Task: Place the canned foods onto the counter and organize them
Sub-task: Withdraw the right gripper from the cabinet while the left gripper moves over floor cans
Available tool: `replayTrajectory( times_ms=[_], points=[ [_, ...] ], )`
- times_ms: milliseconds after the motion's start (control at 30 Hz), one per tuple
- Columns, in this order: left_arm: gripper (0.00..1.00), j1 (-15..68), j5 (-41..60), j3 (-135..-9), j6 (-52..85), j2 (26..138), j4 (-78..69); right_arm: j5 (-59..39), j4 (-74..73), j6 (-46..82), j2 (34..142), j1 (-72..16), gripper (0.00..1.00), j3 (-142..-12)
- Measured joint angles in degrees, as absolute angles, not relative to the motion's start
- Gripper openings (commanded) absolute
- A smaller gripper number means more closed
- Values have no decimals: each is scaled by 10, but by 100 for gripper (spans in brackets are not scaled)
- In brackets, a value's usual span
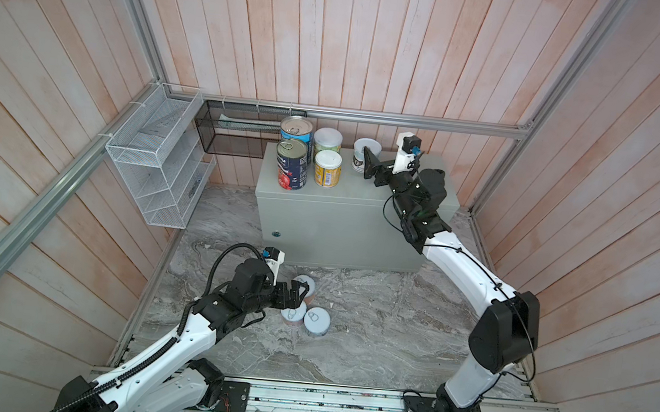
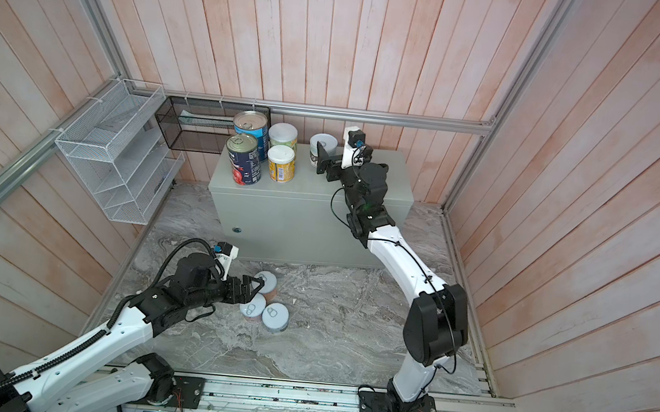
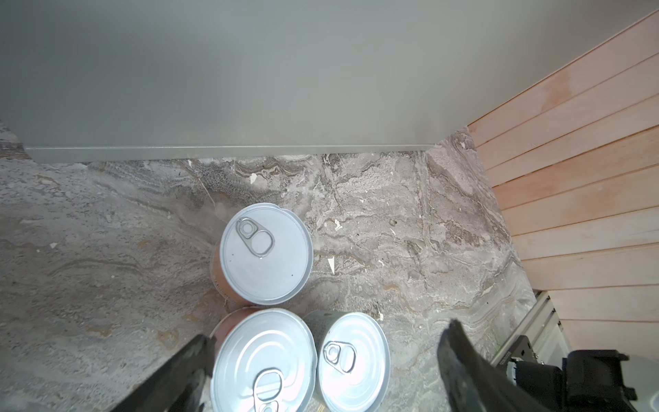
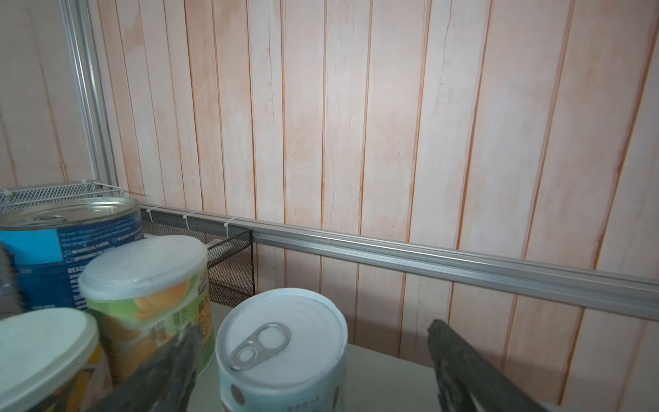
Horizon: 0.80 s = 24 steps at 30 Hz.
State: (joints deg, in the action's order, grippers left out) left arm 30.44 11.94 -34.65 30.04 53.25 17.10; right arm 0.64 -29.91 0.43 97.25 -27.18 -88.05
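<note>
On the counter (image 1: 345, 200) stand a light blue can (image 1: 296, 130), a navy tomato can (image 1: 291, 164), two yellow-green white-lidded cans (image 1: 327, 142) (image 1: 327, 168) and a short pale pull-tab can (image 4: 281, 342). My right gripper (image 4: 313, 328) is open around that short can, with a gap on each side. Three more short pull-tab cans (image 3: 265, 253) (image 3: 264, 360) (image 3: 353, 360) sit on the marble floor in front of the counter. Just above them hangs my left gripper (image 3: 330, 331), open, its fingers astride the two nearer cans.
A white wire basket (image 1: 158, 155) hangs on the left wall. A black mesh basket (image 1: 240, 130) hangs on the back rail beside the counter's left end. Wooden walls close in on three sides. Grey marble floor (image 1: 370, 324) lies between the arms.
</note>
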Motion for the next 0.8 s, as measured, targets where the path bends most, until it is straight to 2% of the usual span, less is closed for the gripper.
replayTrajectory(
  times_ms=[133, 433, 600, 800],
  points=[
    [100, 304, 119, -346, 297, 533, 171, 23, -293, 5, 895, -272, 98, -835],
    [100, 323, 100, -332, 290, 506, 173, 22, -260, 46, 651, -271, 98, -583],
    [100, 356, 93, -332, 273, 507, 185, 23, -194, 88, 503, -271, 97, -452],
    [100, 404, 79, -340, 258, 543, 212, 27, -105, 137, 386, -271, 97, -374]
  ],
)
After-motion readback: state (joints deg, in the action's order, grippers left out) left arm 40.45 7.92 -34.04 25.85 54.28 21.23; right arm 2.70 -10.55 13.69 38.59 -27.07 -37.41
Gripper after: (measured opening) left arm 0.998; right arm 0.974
